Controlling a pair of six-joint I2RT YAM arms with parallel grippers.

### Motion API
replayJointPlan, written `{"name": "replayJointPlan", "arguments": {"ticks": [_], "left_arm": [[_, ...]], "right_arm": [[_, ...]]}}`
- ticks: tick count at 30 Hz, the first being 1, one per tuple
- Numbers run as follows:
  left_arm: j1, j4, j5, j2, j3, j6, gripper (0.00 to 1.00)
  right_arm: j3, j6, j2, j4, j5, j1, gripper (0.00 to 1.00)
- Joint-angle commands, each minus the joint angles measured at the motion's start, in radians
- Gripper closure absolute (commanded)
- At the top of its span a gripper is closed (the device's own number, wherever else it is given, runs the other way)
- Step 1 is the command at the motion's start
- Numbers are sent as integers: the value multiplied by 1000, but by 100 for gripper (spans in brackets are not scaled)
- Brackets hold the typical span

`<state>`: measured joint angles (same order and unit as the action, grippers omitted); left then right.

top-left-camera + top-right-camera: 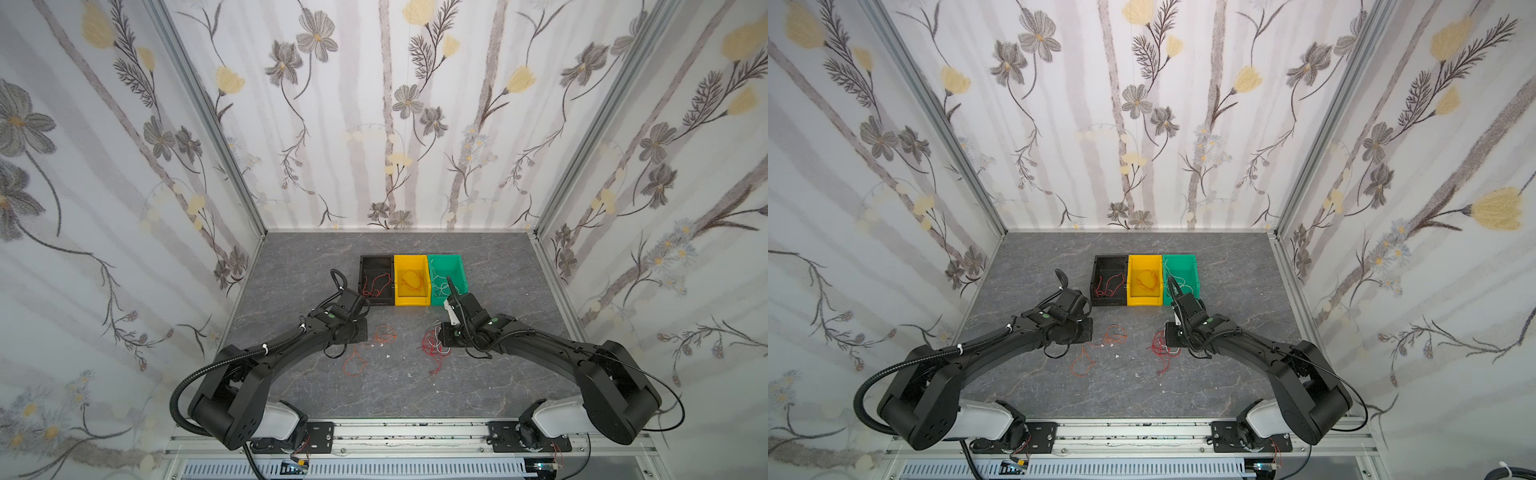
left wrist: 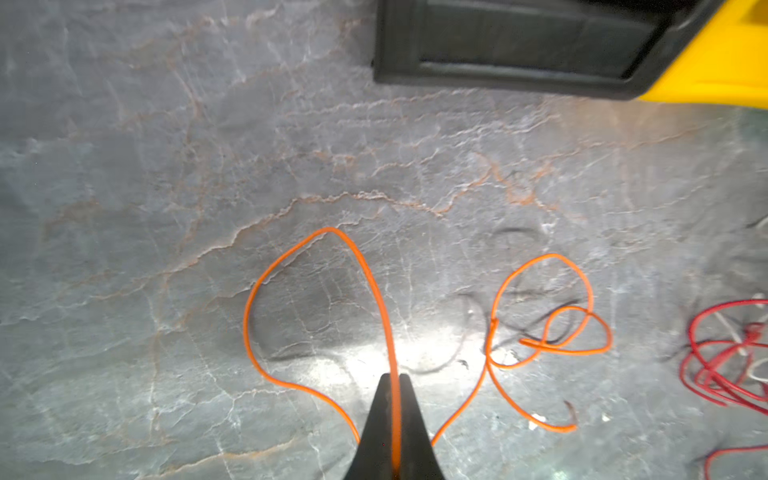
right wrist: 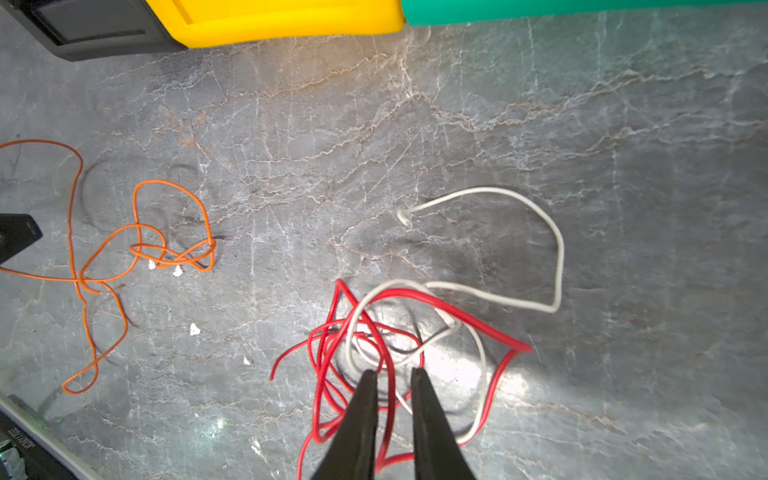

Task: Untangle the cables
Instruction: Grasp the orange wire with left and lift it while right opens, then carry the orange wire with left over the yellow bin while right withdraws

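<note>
My left gripper [image 2: 395,376] is shut on an orange cable [image 2: 374,286], which runs straight up between its fingers and loops over the grey table. A second orange cable [image 2: 561,352] lies curled beside it. A tangle of red cable [image 3: 415,294] and white cable [image 3: 559,249] lies under my right gripper [image 3: 394,372]. That gripper's jaws stand slightly apart, with a red strand passing loosely through the gap. In both top views the orange loops [image 1: 385,334] [image 1: 1116,332] and the red tangle [image 1: 432,353] [image 1: 1160,349] lie between the two wrists.
Three bins stand in a row behind the cables: a black bin [image 1: 376,259] with red wire, a yellow bin [image 1: 410,258] with orange wire and a green bin [image 1: 444,257] with white wire. Small white scraps [image 3: 194,329] dot the table. Flowered walls enclose three sides.
</note>
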<state>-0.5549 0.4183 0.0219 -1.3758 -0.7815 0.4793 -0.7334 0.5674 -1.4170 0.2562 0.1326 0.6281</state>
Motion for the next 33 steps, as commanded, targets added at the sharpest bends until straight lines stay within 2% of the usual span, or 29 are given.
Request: {"name": "replayJointPlan", "arguments": {"ticks": [1,9,15,23,33], "left_arm": [[-6,47,15,46,-32,8,100],[-12,67,106,175,-138,45,100],[-21,62,159,177,-271,71,100],[-22,64,186,64,-559,67,100],[-22,94,205,-189,-971,50,100]], "right_arm": [[-19,-8,10,11,25,1,80],[-58,-26,59,58,24,0,76],[-76,-41,135,92,12,-11,73],[-78,-55,231,126,18,-55,72],[-68,-70,288,159,25,-101,72]]}}
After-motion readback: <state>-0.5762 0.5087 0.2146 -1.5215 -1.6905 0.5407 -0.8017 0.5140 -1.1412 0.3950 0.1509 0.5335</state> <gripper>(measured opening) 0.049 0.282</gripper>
